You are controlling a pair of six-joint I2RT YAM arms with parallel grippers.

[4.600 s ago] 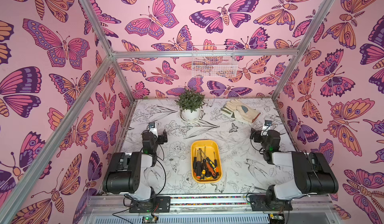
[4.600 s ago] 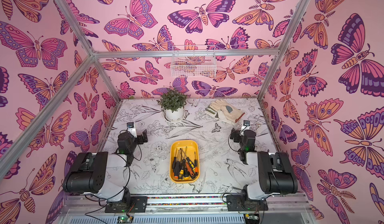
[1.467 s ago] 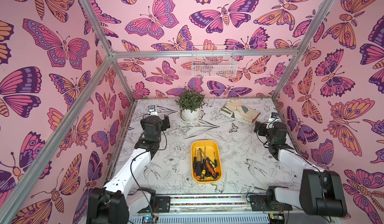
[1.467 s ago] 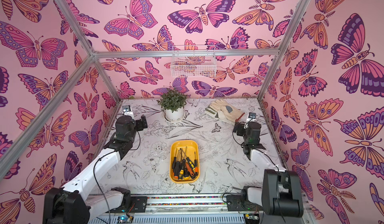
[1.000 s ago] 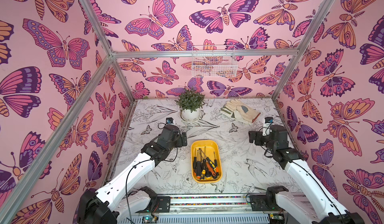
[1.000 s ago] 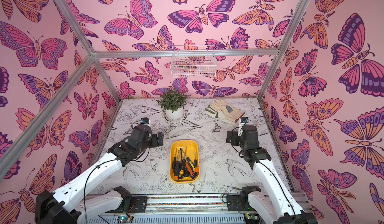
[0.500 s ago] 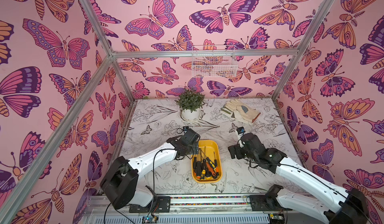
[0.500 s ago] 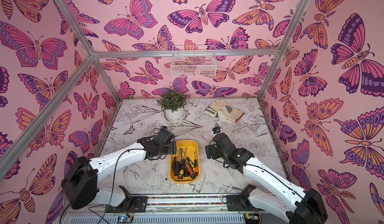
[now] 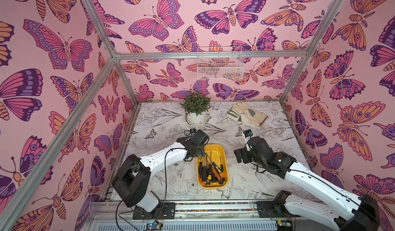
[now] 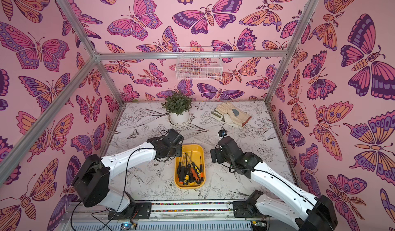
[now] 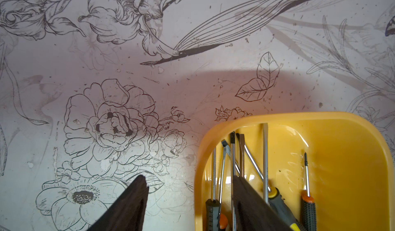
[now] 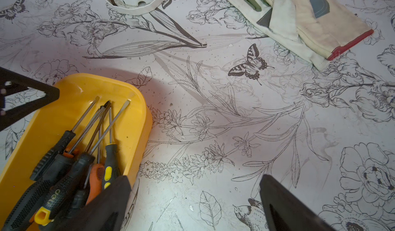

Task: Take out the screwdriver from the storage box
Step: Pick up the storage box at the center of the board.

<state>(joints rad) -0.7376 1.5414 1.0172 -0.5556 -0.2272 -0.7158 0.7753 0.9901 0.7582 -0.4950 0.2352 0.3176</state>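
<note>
Shows all screwdrivers (image 9: 208,173) lying in box (image 9: 214,148), its rim between the parted left fingers (image 11: 128,204), just beside the wide-parted right fingers (image 12: 284,204), nothing gripped.

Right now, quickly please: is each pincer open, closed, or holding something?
Left pincer: open, holding nothing, astride the rim of the storage box.
Right pincer: open wide, holding nothing, beside the storage box.

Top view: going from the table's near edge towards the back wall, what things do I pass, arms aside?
Storage box → plant → wire basket. Gloves lie about level with the plant, so they are left unplaced.
</note>
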